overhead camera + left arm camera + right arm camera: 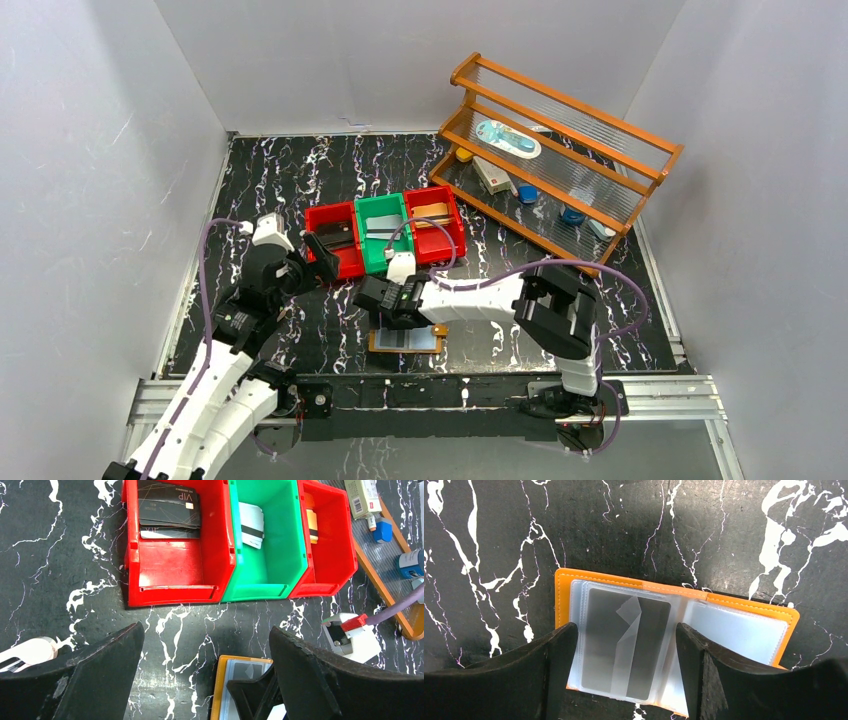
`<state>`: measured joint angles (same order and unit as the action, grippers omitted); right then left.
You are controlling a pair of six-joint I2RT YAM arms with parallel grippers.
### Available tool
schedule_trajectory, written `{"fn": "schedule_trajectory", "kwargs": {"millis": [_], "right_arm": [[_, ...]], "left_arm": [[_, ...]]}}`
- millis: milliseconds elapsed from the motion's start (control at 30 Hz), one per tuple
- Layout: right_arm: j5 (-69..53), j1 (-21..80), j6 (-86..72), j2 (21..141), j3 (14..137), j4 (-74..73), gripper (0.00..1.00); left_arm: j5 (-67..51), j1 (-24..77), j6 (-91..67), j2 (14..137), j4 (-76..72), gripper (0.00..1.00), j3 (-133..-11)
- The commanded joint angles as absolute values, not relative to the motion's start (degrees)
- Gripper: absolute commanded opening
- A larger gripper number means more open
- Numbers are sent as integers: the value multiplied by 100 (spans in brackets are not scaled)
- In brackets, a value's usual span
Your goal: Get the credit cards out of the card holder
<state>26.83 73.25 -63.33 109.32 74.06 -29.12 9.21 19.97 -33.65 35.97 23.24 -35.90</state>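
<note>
The card holder (408,341) lies open and flat near the table's front edge, tan-orange with clear pockets (739,630). A grey credit card (604,640) sits inside its left pocket, under a creased clear flap. My right gripper (625,645) hangs open just over that pocket, one finger at each side edge, gripping nothing. In the top view it (385,300) is at the holder's far-left corner. My left gripper (206,630) is open and empty over bare table between the bins and the holder (222,685).
Three bins stand in a row behind: a red one (175,575) holding black cards (170,505), a green one (270,575) with a white card (251,525), and a red one (330,555). A wooden rack (560,160) with small items fills the back right.
</note>
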Motion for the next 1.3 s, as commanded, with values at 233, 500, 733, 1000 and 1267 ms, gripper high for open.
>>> {"fn": "schedule_trajectory", "kwargs": {"millis": [233, 500, 733, 1000, 1267], "right_arm": [[2670, 7342, -6516, 11277, 7380, -3162, 66], [1929, 7154, -6466, 10397, 6093, -1303, 62], [1167, 6789, -6803, 9658, 4689, 529, 59], [739, 6619, -7130, 9577, 4078, 1354, 59], [788, 6574, -7144, 9547, 4119, 1184, 59]], "left_arm": [[823, 1970, -3419, 3437, 2467, 96, -3462], [101, 1971, -3369, 3586, 2398, 95, -3451], [-1746, 1973, -3681, 3873, 2035, 86, -3089], [-3592, 1980, -3956, 4876, 1519, 74, -2674], [-3324, 2176, -4266, 5253, 1467, 66, -2437]]}}
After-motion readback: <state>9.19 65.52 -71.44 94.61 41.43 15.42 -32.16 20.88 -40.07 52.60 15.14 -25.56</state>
